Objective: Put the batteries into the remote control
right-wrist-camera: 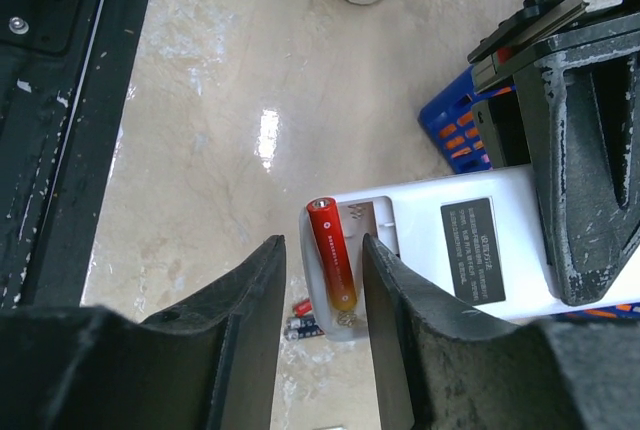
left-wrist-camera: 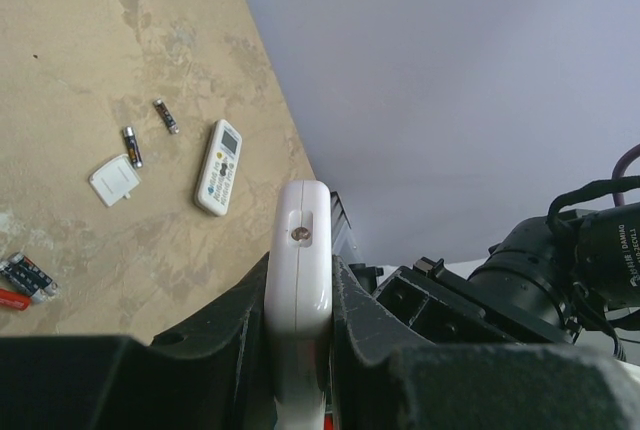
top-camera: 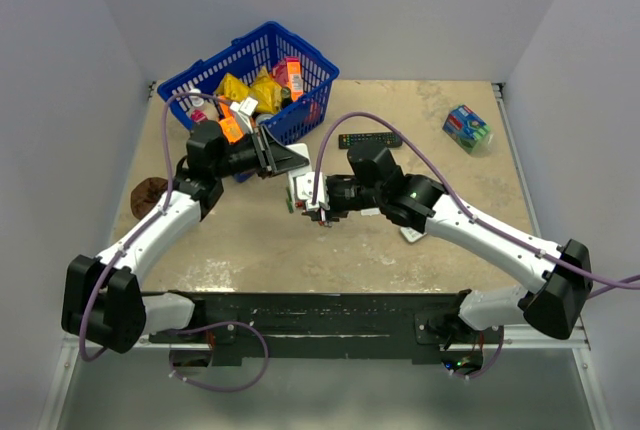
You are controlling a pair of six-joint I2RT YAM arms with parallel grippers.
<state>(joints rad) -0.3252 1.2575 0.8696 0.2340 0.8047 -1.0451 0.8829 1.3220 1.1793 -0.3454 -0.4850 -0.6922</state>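
Note:
My left gripper (left-wrist-camera: 300, 272) is shut on the small white remote control (left-wrist-camera: 299, 250), holding it on edge above the table. In the right wrist view the remote (right-wrist-camera: 450, 235) shows its back with the battery compartment open. A red-orange battery (right-wrist-camera: 332, 268) lies tilted in the compartment's outer slot. My right gripper (right-wrist-camera: 322, 245) is open, one finger on each side of that battery with a gap. Loose batteries lie on the table below (right-wrist-camera: 305, 325), and two more (left-wrist-camera: 131, 146) lie next to the white battery cover (left-wrist-camera: 114, 179). From above, both grippers meet at the remote (top-camera: 300, 188).
A white remote with grey buttons (left-wrist-camera: 219, 165) lies near the cover. A long black remote (top-camera: 370, 139), a green box (top-camera: 466, 127), a blue basket (top-camera: 300, 122) of packets and a brown object (top-camera: 147, 195) are on the table.

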